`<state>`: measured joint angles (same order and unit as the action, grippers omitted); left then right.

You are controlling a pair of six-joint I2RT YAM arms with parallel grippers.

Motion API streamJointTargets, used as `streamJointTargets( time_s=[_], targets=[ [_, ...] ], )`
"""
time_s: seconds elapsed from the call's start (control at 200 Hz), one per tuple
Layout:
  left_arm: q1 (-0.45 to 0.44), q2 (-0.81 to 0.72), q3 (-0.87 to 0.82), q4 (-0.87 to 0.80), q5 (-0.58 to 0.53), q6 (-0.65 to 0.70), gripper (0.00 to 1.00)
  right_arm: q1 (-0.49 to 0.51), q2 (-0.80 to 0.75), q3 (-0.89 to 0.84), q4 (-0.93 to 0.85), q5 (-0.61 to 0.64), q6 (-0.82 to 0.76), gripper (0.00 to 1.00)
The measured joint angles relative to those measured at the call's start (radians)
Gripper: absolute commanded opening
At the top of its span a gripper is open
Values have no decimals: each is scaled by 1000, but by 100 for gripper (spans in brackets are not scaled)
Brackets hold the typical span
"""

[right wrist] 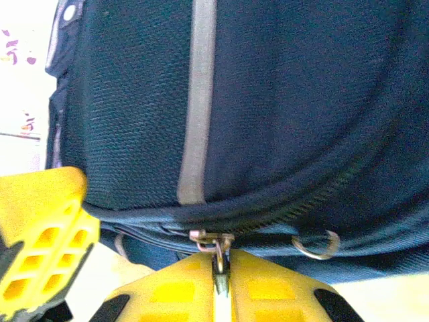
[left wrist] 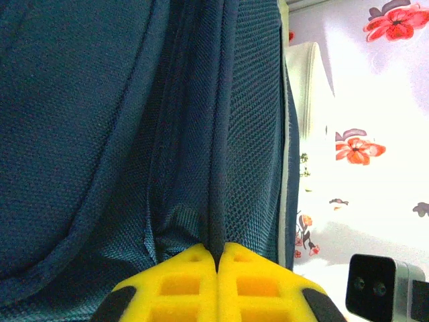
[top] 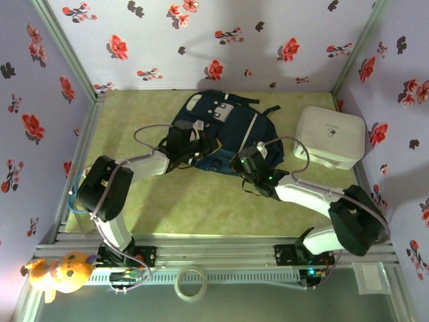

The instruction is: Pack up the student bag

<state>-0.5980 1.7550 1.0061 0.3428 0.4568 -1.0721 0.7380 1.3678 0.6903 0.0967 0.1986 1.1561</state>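
The student bag (top: 221, 127), navy with white patches, lies at the middle back of the green table. My left gripper (top: 201, 151) sits on the bag's near left part. In the left wrist view its yellow jaws (left wrist: 219, 253) are shut on a dark fold of the bag's fabric (left wrist: 100, 134). My right gripper (top: 240, 163) is at the bag's near edge. In the right wrist view it (right wrist: 219, 268) is shut on a metal zipper pull (right wrist: 218, 251) of the bag (right wrist: 281, 100), below a grey stripe (right wrist: 198, 100). A metal ring (right wrist: 315, 247) hangs to the right of the pull.
A white rounded-square box (top: 330, 136) stands to the right of the bag, near the right wall. Floral walls close in three sides. An orange plush toy (top: 60, 272) and a tape roll (top: 190, 283) lie on the front rail, outside the table.
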Motion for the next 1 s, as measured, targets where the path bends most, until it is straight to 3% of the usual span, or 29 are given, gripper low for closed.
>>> streamJointTargets(
  time_s=[0.34, 0.695, 1.0],
  targets=[
    [-5, 0, -8, 0, 11, 1, 0, -7, -45, 2, -129, 42, -86, 16],
    [-4, 0, -8, -1, 14, 1, 0, -39, 30, 91, -247, 48, -334, 23],
    [-4, 0, -7, -3, 15, 1, 0, -47, 65, 132, -288, 61, -480, 21]
  ],
)
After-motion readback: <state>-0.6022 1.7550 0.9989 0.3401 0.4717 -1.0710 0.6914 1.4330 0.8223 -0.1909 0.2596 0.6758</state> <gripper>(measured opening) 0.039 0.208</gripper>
